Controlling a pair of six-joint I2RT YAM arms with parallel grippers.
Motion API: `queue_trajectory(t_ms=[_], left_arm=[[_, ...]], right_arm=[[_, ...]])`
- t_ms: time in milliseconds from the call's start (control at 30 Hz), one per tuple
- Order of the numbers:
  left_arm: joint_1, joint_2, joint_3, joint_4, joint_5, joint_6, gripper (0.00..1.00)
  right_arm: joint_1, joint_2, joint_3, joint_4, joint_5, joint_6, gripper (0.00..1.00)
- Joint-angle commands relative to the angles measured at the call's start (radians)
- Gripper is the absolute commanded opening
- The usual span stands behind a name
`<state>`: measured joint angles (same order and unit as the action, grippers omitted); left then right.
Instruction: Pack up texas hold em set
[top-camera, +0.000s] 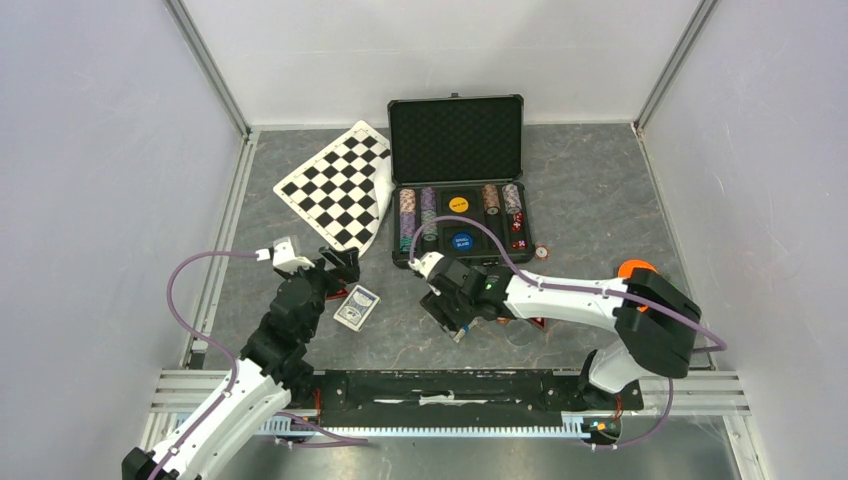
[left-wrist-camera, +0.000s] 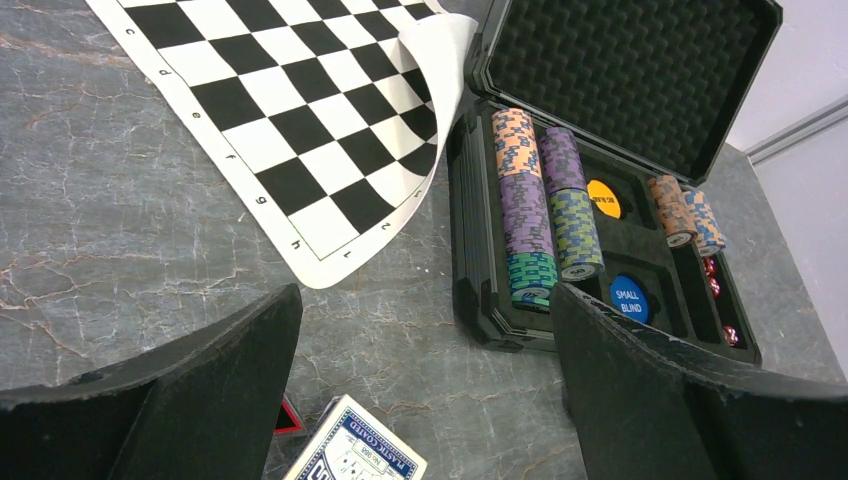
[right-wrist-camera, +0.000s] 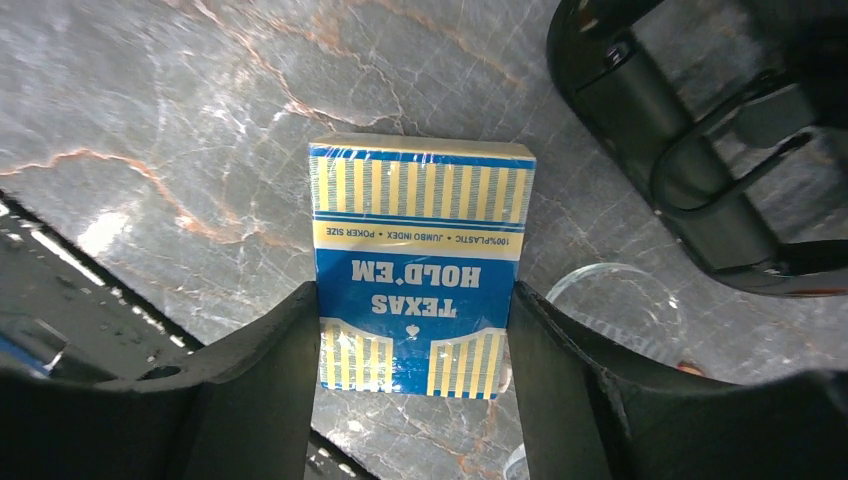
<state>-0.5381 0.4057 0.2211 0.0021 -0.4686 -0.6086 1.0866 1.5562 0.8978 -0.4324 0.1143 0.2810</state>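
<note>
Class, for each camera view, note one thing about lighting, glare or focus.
Top external: even, soft light, only faint shadows. Left wrist: chips sharp, the pincer fingers dark with little detail near the lens. Right wrist: card deck print crisp, its wrap shiny; a white glare patch on the table.

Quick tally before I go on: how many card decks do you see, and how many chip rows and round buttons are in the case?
Card decks: 2, a loose deck on the table and a second deck between the right claw's fingers
Chip rows: 4, in the case
Round buttons: 2, a yellow button and a blue button
Total: 8
</note>
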Motion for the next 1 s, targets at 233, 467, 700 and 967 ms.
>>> queue_trajectory(t_ms=[233, 467, 700, 967], left_arm=[[0.001, -0.012, 0.004, 0.02, -0.021, 0.036, 1.0], [0.001, -0.012, 0.004, 0.021, -0.016, 0.036, 1.0], [0.001, -0.014, 0.001, 0.027, -0.014, 0.04, 1.0], [0.001, -0.021, -0.001, 0.028, -0.012, 0.047, 1.0]], right_arm=[[-0.074, -0.133, 0.196, -0.027, 0.024, -0.166, 0.42], [-0.27, -0.153, 0.293, 0.029, -0.063, -0.358, 0.4], [-0.333, -0.134, 0.339, 0.121, -0.049, -0.54, 0.4], [-0.445, -0.059, 0.417, 0.131, -0.145, -0.591, 0.4]])
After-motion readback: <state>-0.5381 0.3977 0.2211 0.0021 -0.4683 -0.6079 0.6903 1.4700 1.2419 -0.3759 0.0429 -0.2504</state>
